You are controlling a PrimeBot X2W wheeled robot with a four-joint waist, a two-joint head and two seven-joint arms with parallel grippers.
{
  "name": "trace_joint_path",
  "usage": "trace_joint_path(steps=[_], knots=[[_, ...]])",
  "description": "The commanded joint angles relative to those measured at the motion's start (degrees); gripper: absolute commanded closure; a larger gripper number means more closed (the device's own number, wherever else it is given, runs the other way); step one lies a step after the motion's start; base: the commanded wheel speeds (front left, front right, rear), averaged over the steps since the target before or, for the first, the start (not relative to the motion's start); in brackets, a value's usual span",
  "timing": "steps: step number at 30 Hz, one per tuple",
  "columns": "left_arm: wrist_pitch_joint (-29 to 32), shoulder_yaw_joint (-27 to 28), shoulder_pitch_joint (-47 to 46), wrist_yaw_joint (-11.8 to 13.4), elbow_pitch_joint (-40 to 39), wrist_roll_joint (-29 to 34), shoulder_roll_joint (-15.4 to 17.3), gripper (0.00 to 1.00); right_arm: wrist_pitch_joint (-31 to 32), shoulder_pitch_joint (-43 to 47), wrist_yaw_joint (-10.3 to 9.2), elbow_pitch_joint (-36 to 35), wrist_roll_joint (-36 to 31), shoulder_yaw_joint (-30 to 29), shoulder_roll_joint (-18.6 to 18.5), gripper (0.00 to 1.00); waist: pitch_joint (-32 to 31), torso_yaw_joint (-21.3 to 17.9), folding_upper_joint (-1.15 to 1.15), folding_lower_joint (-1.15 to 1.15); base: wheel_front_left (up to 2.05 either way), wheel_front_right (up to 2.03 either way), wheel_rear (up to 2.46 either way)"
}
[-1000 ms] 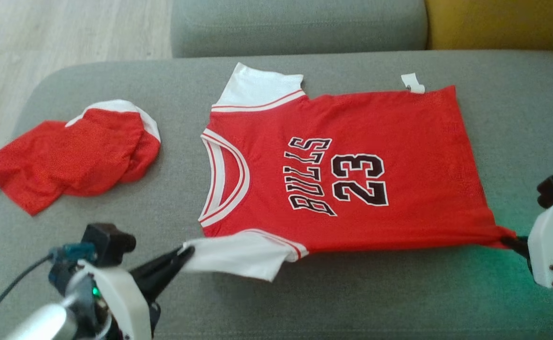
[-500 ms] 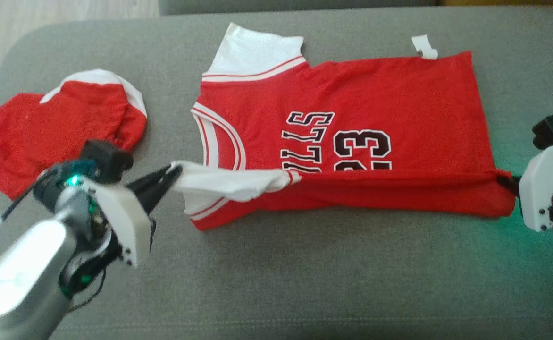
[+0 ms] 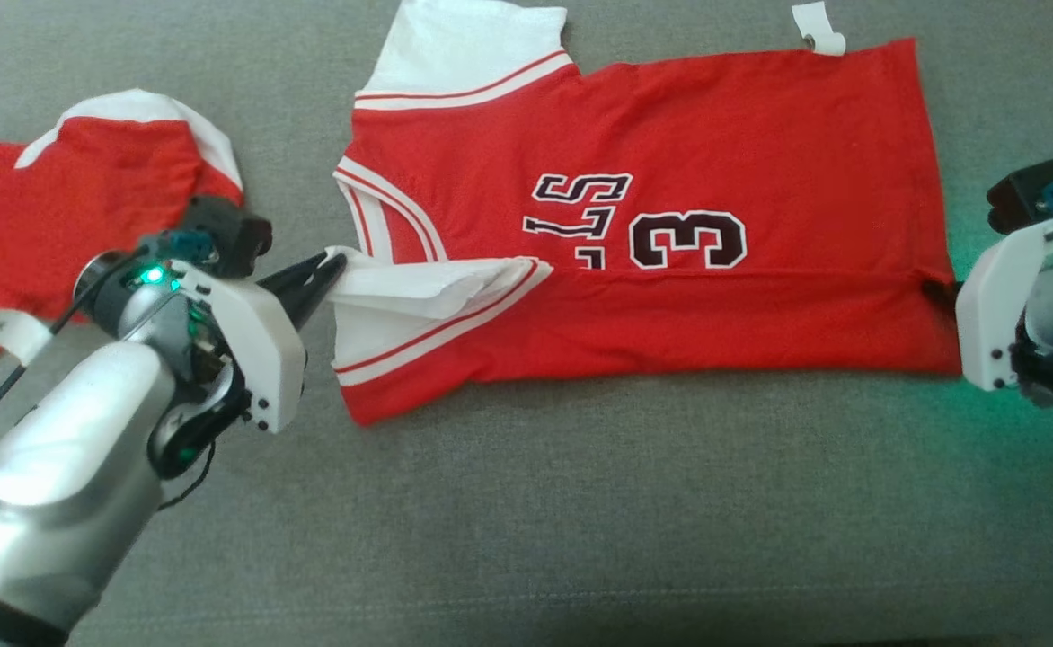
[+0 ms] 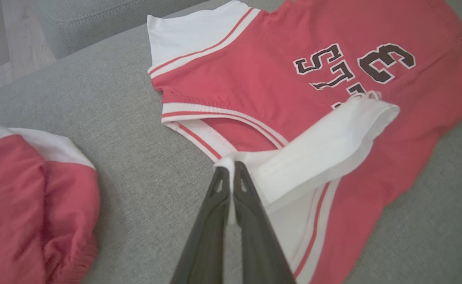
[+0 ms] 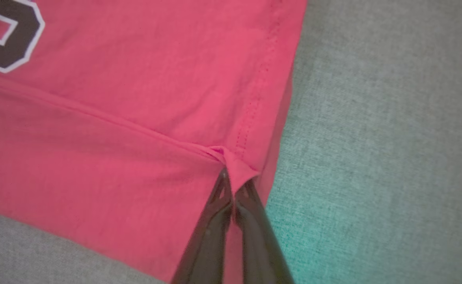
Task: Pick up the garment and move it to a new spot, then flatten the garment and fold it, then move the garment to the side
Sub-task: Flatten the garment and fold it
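The jersey [image 3: 670,135] lies flat on the grey cushion [image 3: 580,503], collar toward 9 o'clock, hem toward 3 o'clock. Its near long edge is turned over toward 12 o'clock, covering the lower half of the print.

My worry is the grip on my left. The left gripper [image 4: 228,170] has its fingers pressed together on just the tip of the white sleeve [image 3: 419,288], a thin sliver of cloth. If I pull any harder toward 12 o'clock, I judge it slips out and the flap drops back. The sleeve is also bunching into a loose roll, so it may land creased inside the fold.

The right gripper [image 5: 234,179] is clamped on a small pucker at the hem corner [image 5: 235,163], and the cloth looks taut between the two pinches. Uneven travel would skew the fold line, and too much tension would drag the whole jersey across the cushion.

A second red garment [image 3: 86,198] sits at 9 o'clock, right beside my left wrist and its cable, so a snag is possible there.

On pose, my left forearm rises from 7 o'clock, fingers low and aimed toward 2 o'clock. My right wrist hangs at 3 o'clock, fingers reaching toward 9 o'clock.
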Motion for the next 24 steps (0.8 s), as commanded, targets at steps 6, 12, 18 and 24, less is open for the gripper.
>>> trace_joint_path(steps=[6,12,18,24], knots=[[-5.42,3.01,-6.71,2.2,5.33,1.78,-0.38,0.0,-6.58,-3.21,0.19,3.31,-2.79,-1.47,0.58,0.0,0.56,-0.96,0.0,0.0,0.0,0.0,0.0],[-12.34,6.12,-8.06,6.76,10.49,1.72,-3.25,0.0,-14.21,-4.44,0.19,7.99,-5.46,-4.46,2.03,0.0,-1.56,-1.48,0.0,0.0,0.0,0.0,0.0],[-18.49,8.97,-7.38,8.85,11.72,-0.06,-5.56,0.0,-22.64,-4.91,0.19,12.04,-8.8,-8.33,3.36,0.0,-4.18,-1.67,0.0,0.0,0.0,0.0,0.0],[-23.7,14.11,-3.81,12.84,8.48,-1.73,-8.32,0.0,-37.08,-3.87,0.19,13.74,-12.21,-15.28,6.79,0.0,-7.84,-1.48,0.0,0.0,0.0,0.0,0.0]])
